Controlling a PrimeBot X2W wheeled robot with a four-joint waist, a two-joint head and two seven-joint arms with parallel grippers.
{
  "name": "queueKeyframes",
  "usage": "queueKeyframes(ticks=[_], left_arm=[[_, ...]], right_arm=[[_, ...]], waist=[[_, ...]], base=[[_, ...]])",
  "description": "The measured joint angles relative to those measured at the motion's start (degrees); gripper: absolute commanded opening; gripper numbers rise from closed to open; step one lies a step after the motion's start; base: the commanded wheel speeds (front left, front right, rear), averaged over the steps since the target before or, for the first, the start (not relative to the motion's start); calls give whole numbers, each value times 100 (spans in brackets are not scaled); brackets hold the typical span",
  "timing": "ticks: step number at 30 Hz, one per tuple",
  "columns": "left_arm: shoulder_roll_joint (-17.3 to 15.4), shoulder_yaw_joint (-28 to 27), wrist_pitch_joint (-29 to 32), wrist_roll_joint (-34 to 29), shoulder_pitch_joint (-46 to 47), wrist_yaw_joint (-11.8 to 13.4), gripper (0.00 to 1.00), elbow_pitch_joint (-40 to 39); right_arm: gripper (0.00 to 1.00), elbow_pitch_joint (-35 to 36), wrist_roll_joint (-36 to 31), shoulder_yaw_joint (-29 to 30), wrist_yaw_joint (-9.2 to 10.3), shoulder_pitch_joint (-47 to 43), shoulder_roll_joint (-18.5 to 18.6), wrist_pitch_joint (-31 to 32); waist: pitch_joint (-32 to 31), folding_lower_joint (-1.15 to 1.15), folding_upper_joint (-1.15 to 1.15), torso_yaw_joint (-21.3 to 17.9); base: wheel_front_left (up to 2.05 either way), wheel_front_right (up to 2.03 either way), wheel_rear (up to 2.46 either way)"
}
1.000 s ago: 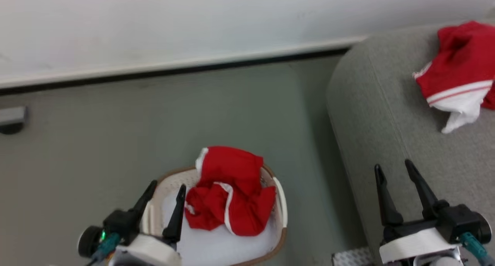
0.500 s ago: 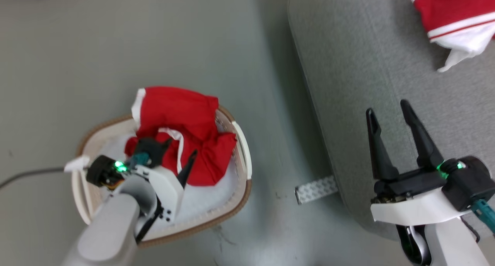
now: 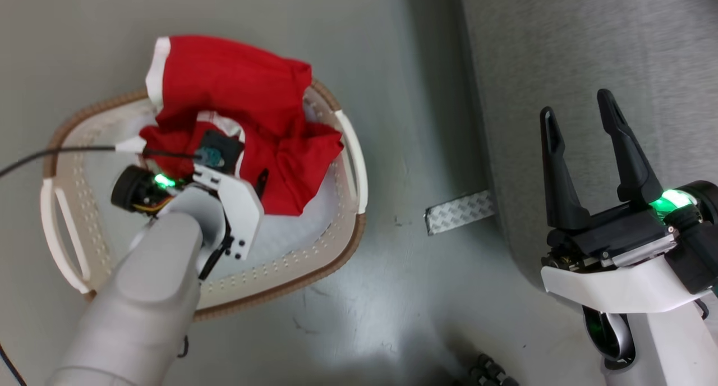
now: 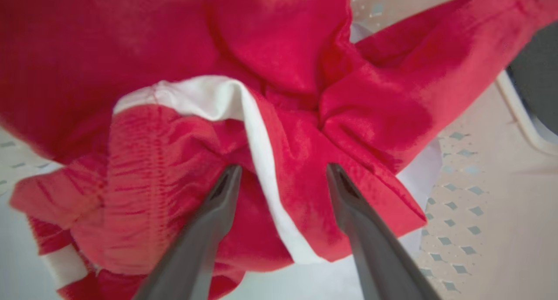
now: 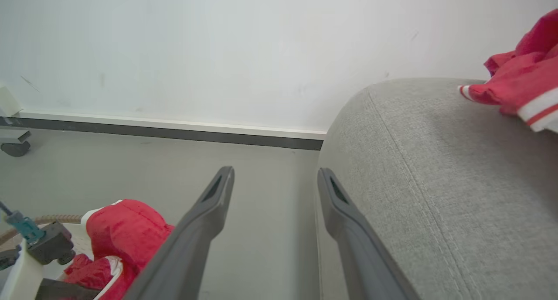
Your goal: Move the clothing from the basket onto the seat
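The clothing (image 3: 241, 88), a bright red garment with white trim, is bunched in the cream basket (image 3: 314, 257) and hangs over its far rim. My left gripper (image 3: 245, 168) points down into the pile. In the left wrist view the left gripper (image 4: 283, 168) is open, its fingertips (image 4: 229, 182) pressed into the clothing (image 4: 279, 117) on either side of a white-trimmed fold. My right gripper (image 3: 578, 105) stands open over the edge of the grey seat (image 3: 561, 44), holding nothing. A second red garment (image 5: 523, 86) lies on the seat (image 5: 436, 169).
The basket's white pad (image 3: 280, 234) shows under the clothing. A patterned metal strip (image 3: 460, 211) lies on the floor between basket and seat. A black cable (image 3: 56, 152) crosses the basket's left side. A wall with a baseboard (image 5: 174, 132) and a caster (image 5: 13, 148) stand behind.
The head camera has tilted down, shifting the whole picture. My left arm has swung over the basket and lowered its open fingers into the red clothing. The right gripper stays open.
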State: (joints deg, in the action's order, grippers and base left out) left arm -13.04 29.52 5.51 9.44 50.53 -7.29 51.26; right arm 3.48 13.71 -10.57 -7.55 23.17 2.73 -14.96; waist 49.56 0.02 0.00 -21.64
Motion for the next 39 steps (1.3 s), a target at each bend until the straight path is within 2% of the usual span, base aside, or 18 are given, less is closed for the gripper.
queueKeyframes(ticks=[6, 7, 8, 14, 21, 29, 35, 39], left_arm=[[174, 159, -131, -34, 261, -1, 100, 480], [202, 203, -176, -33, 279, -2, 14, 553], [231, 249, -203, -30, 294, -10, 0, 624], [308, 530, -482, 298, 327, -25, 0, 788], [319, 656, -1101, 951, 221, -25, 0, 534], [170, 928, -1452, 1607, -319, -25, 0, -99], [77, 955, -1458, 1939, -774, -25, 0, -678], [9, 904, -1389, 2042, -1051, 87, 0, -1222]], right_arm=[[100, 73, -19, 33, 0, -25, -2, 0], [100, 75, -15, 47, 0, -34, -2, 0], [100, 77, -3, 64, 0, -40, -2, 0], [100, 43, 83, 99, 0, -34, 0, 0], [100, -158, 74, 56, 0, 24, -2, 0], [100, -485, -81, -11, 0, -240, -10, 0], [100, -781, -138, -1, 0, -671, -10, 0], [100, -939, -157, -68, 0, -942, -10, 0]], waist=[[246, 0, 0, 108], [256, 0, 0, 113], [258, 0, 0, 110], [212, -1, 0, 92], [-137, -1, 0, 151], [-1104, -1, 0, 470], [-1990, -2, 0, 718], [-2578, -3, 0, 883]], base=[[0, 0, 0], [0, 0, 0], [0, 0, 0], [0, 0, 0], [0, 0, 0], [0, 0, 0], [0, 0, 0], [0, 0, 0]])
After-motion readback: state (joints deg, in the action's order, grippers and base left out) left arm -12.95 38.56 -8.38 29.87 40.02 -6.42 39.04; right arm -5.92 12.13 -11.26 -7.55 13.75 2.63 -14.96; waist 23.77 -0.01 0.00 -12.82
